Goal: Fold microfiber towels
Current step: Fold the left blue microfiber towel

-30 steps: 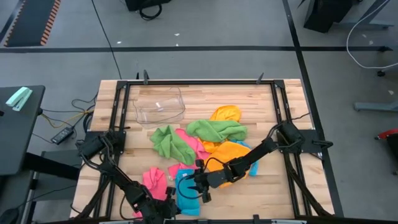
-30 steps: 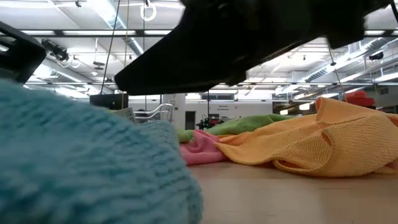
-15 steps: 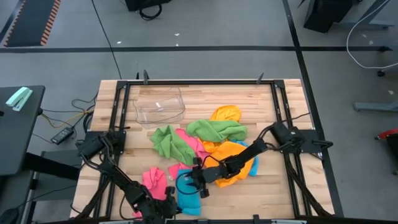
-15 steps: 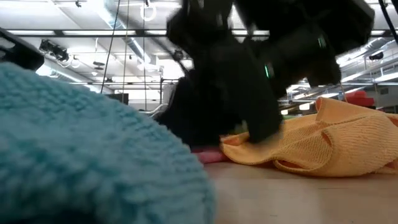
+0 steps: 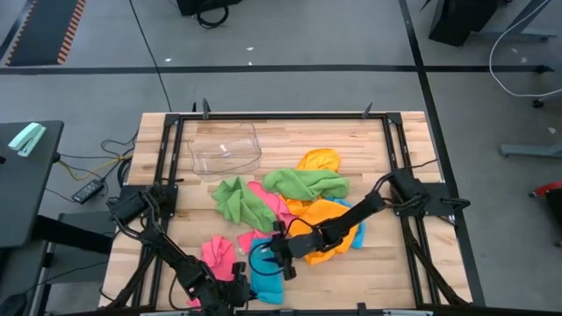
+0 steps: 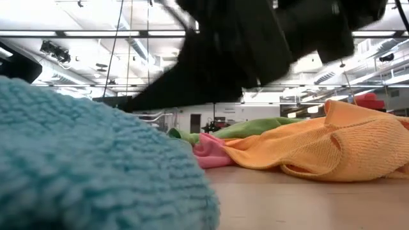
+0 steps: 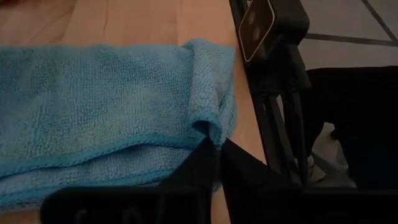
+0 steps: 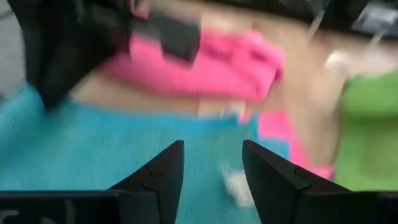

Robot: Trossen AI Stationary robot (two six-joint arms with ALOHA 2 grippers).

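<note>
At the bench's [image 5: 369, 268] near edge, the left claw [image 7: 217, 152] pinches a corner of the sky blue towel [image 7: 106, 112], which spreads flat ahead of it. The right claw [image 8: 211, 165] hovers released just above the same towel, arm stretched low across the orange towel [image 5: 338, 219].

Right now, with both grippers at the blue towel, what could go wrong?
1. The left gripper pinches only a thin corner of the blue towel near the table's edge; it may slip out.
2. The right gripper hangs open over the same towel; closing could bunch it or catch the pink towel beside it.
3. The two arms work close together and might collide.
</note>
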